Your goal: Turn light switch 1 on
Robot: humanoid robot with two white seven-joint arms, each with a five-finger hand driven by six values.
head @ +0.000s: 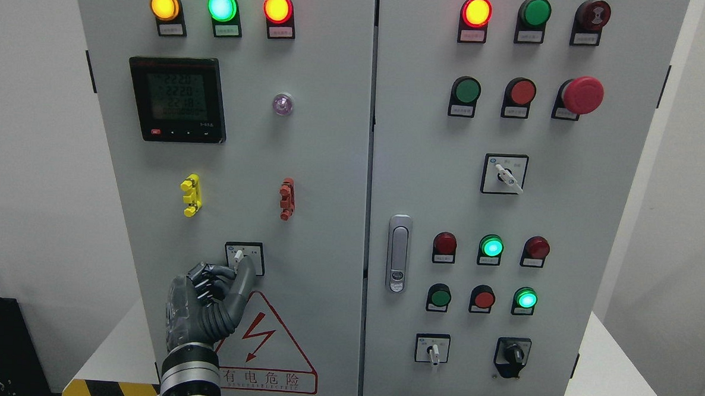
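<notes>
Against the grey steel cabinet door (222,174), the small white-levered rotary switch (239,255) sat at one o'clock from the left hand (208,302), whose extended dark finger (243,279) touched it, others curled, grasping nothing

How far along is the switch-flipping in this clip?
Done: the left hand has reached the cabinet's lower left door. In hand: one extended finger sits beside the selector switch, whose small white lever shows. Left: turning it; whether it has flipped cannot be told.

Bright, even light, everything sharp; the lit lamps (222,6) bloom slightly and the cabinet (330,161) sides splay outward.
</notes>
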